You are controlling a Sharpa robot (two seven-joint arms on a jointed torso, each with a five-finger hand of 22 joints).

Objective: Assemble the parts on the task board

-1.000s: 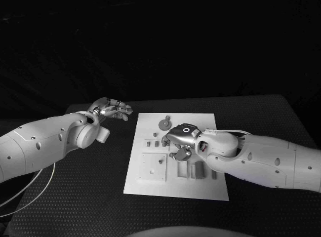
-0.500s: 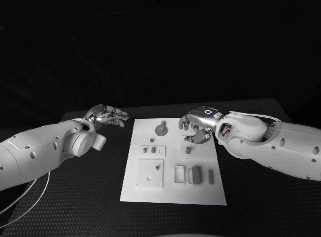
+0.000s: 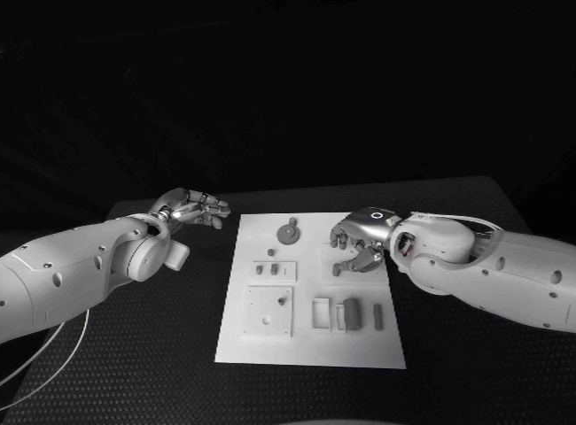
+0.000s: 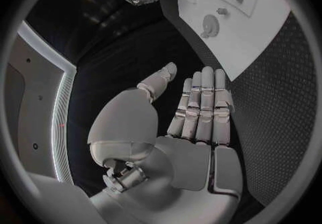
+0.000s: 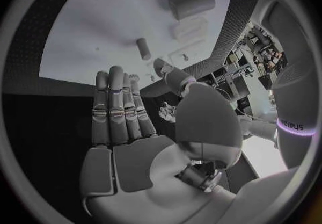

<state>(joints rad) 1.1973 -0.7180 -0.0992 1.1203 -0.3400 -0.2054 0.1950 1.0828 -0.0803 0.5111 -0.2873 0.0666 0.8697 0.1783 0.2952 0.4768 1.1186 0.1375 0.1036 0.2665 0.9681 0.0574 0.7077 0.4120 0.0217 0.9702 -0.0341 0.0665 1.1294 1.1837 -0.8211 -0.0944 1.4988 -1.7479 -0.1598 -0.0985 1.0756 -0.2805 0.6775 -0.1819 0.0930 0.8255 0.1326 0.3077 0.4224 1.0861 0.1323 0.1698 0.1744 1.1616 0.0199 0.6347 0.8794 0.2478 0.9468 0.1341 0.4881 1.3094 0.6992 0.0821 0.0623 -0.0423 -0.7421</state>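
Lying small, rigid and light on the white task board [image 3: 365, 341] at mid-frame, the grey parts [image 3: 351, 312] look slippery and best pinched across their short sides, the round one [image 3: 290, 233] by its rim. Hovering over the board's upper right edge, right hand [image 3: 357, 241] empty, fingers [image 5: 114, 107] straight and together. Resting over the desk [image 3: 135, 354] at upper left, left hand [image 3: 192, 208] empty too, fingers [image 4: 201, 106] extended.

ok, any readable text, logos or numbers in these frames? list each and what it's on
Partly cut, upside-down lettering beginning "sharp", on the white robot arm above a glowing ring, right wrist view; its end is hidden, so the full reading is uncertain.
Task board: no print legible.
Left hand and right hand: no readable markings.
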